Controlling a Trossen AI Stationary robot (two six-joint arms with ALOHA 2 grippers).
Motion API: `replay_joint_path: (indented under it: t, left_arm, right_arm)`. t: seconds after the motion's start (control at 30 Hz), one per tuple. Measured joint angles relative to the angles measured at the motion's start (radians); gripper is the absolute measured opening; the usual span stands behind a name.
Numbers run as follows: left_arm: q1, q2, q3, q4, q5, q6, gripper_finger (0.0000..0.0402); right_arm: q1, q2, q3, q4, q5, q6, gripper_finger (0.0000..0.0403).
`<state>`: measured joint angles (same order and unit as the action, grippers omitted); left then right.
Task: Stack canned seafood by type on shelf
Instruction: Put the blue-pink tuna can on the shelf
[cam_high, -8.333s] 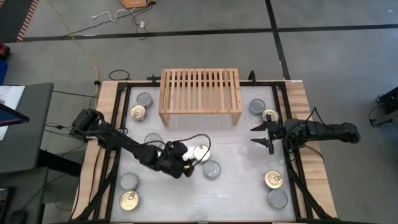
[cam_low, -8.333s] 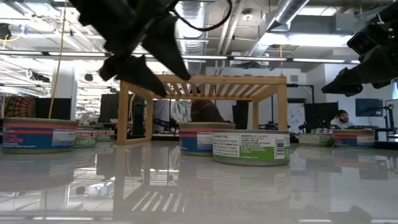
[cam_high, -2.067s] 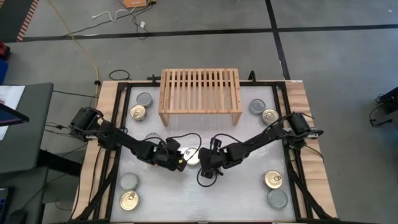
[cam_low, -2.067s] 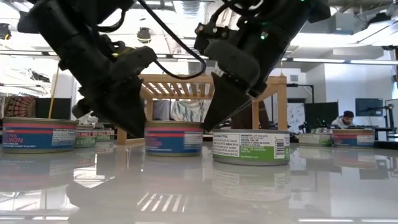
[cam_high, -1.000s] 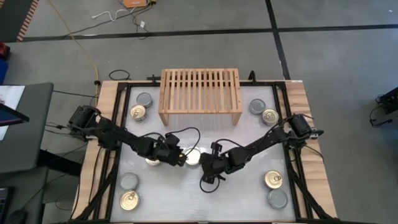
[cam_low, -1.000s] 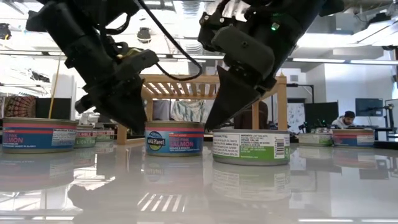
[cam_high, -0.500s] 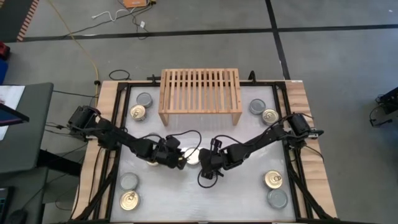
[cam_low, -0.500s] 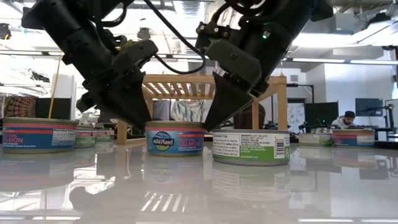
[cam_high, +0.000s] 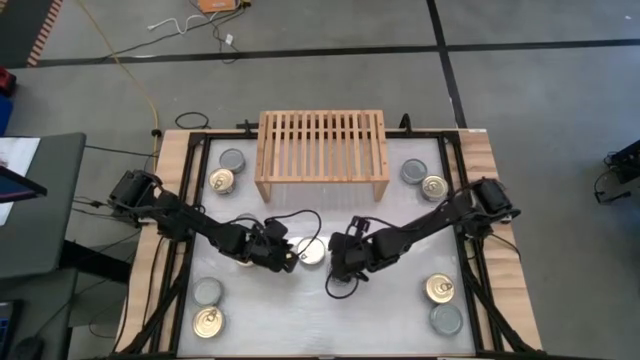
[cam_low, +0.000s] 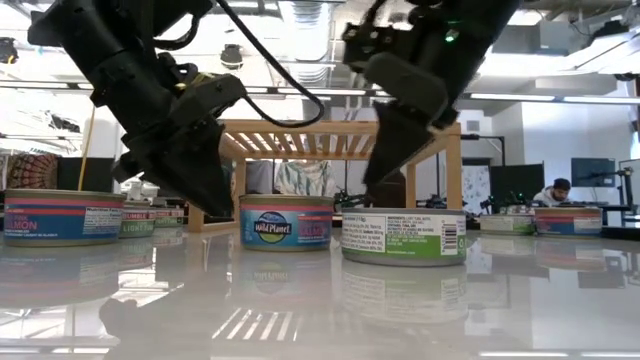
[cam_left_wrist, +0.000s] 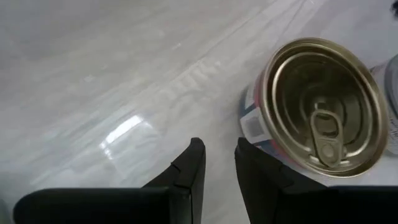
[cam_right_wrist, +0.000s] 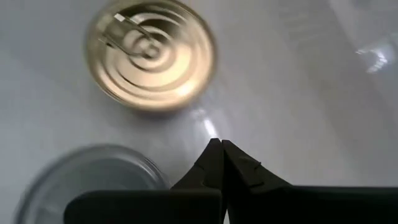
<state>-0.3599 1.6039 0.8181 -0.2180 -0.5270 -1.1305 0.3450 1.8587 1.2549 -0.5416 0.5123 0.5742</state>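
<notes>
Here, flanking the gold-topped can (cam_high: 312, 252) with left gripper (cam_high: 288, 262) slightly parted (empty) and right gripper (cam_high: 340, 268) clenched empty, seemingly having nudged it to the left.

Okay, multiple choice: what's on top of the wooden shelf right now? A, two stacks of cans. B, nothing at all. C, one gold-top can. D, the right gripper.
B: in the high view the shelf shows only bare slats, with every can down on the table.
</notes>
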Motion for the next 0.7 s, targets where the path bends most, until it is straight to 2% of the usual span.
replay_joint_path:
  t: [0.1, 0.23, 0.47, 0.57, 0.7]
  left_arm:
    - [0.000, 0.000, 0.000, -0.022, 0.012, 0.001, 0.0082]
    - [-0.005, 0.000, 0.000, -0.048, 0.034, 0.015, 0.0082]
    - [-0.002, -0.025, 0.000, -0.068, 0.061, 0.104, 0.0075]
    - [0.015, -0.055, 0.000, -0.061, 0.066, 0.156, 0.0071]
    - [0.042, -0.100, 0.000, -0.062, 0.068, 0.219, 0.0070]
  right_arm:
    - [0.026, -0.019, -0.019, -0.074, 0.045, 0.044, 0.0021]
    - [0.075, -0.063, -0.152, -0.107, 0.057, 0.208, 0.0021]
    - [0.182, -0.253, -0.385, -0.107, 0.117, 0.520, 0.0021]
    - [0.211, -0.353, -0.458, -0.095, 0.168, 0.562, 0.0021]
    - [0.208, -0.452, -0.540, -0.042, 0.209, 0.533, 0.0021]
